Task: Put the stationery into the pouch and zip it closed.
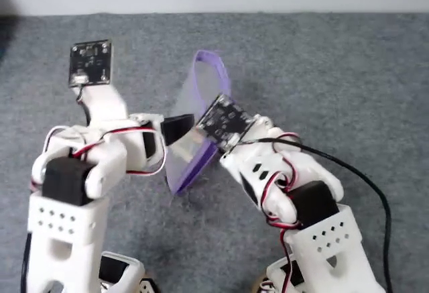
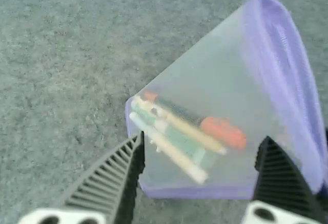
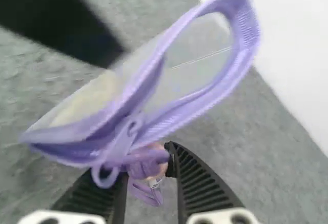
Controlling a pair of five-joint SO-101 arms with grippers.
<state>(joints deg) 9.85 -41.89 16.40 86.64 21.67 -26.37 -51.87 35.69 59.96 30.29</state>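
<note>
A clear pouch (image 1: 194, 105) with a purple zip edge is held up on its side between the two arms, its mouth gaping in a loop. Several pens and an orange piece of stationery (image 2: 179, 131) lie inside it against the lower end. My left gripper (image 2: 202, 147) is open, one finger on each side of the pouch's (image 2: 215, 80) closed end; in the high view the left gripper (image 1: 177, 129) is at the pouch's left face. My right gripper (image 3: 148, 167) is shut on the purple zip tab at the pouch's (image 3: 205, 65) edge.
Grey carpet-like table cover (image 1: 335, 72) lies all around, with a white wall along the far edge. A black cable (image 1: 365, 179) trails off the right arm.
</note>
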